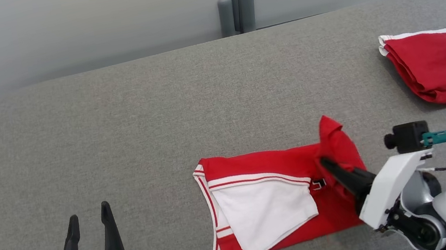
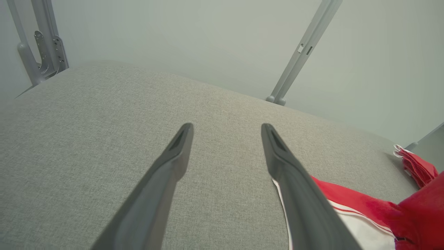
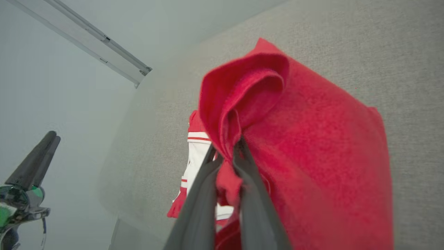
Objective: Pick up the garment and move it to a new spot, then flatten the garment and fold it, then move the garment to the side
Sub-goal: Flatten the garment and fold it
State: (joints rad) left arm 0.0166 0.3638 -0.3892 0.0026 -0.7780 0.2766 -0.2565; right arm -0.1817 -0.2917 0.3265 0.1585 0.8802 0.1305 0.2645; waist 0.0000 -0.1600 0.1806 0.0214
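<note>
A red garment [image 1: 257, 169] with white panels and striped trim lies near the table's front edge, partly folded. Its right end is lifted into a red peak [image 1: 334, 134]. My right gripper [image 1: 325, 162] is shut on that lifted edge; in the right wrist view the red cloth [image 3: 312, 139] bunches between the dark fingers [image 3: 256, 194] and drapes over them. My left gripper [image 1: 88, 218] stands open at the lower left, well clear of the garment, with nothing between its fingers [image 2: 166, 173]. The garment's left edge [image 2: 347, 205] shows beside it in the left wrist view.
A second red garment [image 1: 437, 64], folded with a white edge, lies at the table's far right. The grey fabric table [image 1: 117, 137] is bare across its left and middle. A pale wall with grey posts [image 1: 235, 2] runs behind the table.
</note>
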